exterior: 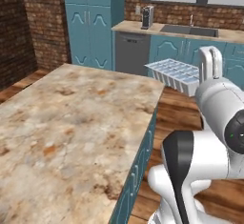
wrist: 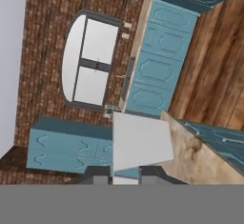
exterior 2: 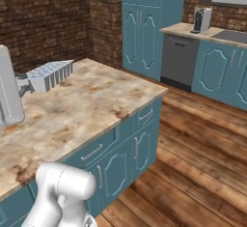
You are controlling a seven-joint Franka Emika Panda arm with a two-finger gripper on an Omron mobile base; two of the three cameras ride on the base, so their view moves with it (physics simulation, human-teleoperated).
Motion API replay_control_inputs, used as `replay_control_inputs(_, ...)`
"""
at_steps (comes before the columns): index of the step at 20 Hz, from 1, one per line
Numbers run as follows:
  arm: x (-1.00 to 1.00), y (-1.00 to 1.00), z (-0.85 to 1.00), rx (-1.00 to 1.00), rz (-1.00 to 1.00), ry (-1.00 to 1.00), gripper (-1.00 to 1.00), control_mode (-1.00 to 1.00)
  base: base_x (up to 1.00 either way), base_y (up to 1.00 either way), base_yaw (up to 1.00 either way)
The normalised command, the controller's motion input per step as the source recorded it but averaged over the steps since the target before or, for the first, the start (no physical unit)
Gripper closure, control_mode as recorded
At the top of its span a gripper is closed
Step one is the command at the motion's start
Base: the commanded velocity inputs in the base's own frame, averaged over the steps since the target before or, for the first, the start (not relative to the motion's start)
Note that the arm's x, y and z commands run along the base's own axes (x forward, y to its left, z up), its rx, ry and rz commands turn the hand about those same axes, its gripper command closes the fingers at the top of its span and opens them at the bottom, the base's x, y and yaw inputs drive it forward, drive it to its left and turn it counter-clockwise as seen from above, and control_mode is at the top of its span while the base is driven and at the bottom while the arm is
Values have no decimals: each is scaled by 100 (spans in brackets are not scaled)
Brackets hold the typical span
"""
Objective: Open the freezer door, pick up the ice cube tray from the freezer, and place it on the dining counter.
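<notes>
Ice cube tray (exterior: 174,75) held aloft, clamped by one end between nearly shut jaws of gripper (wrist: 126,178), seen in the hand view as a pale flat slab rising from between the two dark finger tips. Carried with pale blue cubes facing up and sideways, tilted, not resting on anything. In the left base view hanging past the far right corner of the dining counter (exterior: 71,123), over the wooden floor (exterior: 181,118) rather than above the stone. In the right base view showing near the counter's far left edge, lifted clear of the marbled top. Beyond it, teal cabinets (exterior: 93,23), a brick wall (exterior: 28,32), a grey dishwasher front (exterior: 131,54), and a sink counter (exterior: 190,31) with a small appliance on it.

Judged well along: tray out of its shelf and brought to the counter. Left to do: swing in over the stone, lower flat, release
</notes>
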Motion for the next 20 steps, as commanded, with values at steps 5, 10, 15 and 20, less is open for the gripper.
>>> replay_control_inputs(5, 72, 4, -29, 2, 24, 19, 100, -100, 0, 0, 0)
replay_control_inputs(10, 66, 0, -48, 1, 37, 19, 100, -100, 0, 0, 0)
replay_control_inputs(15, 52, 6, -46, 1, 41, 9, 100, -100, 0, 0, 0)
replay_control_inputs(20, 35, 16, -46, 0, 41, 4, 100, -100, 0, 0, 0)
